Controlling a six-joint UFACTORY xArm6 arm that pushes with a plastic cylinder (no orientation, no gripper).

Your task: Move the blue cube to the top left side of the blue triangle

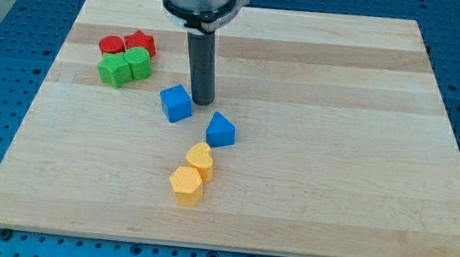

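Observation:
The blue cube sits near the middle of the wooden board. The blue triangle lies just to its lower right, a small gap between them. My tip is at the end of the dark rod, right beside the blue cube's upper right side, and above the blue triangle in the view. I cannot tell if the tip touches the cube.
A red cylinder and a red star-like block sit at the upper left, with two green blocks just below them. Two yellow blocks lie below the blue triangle.

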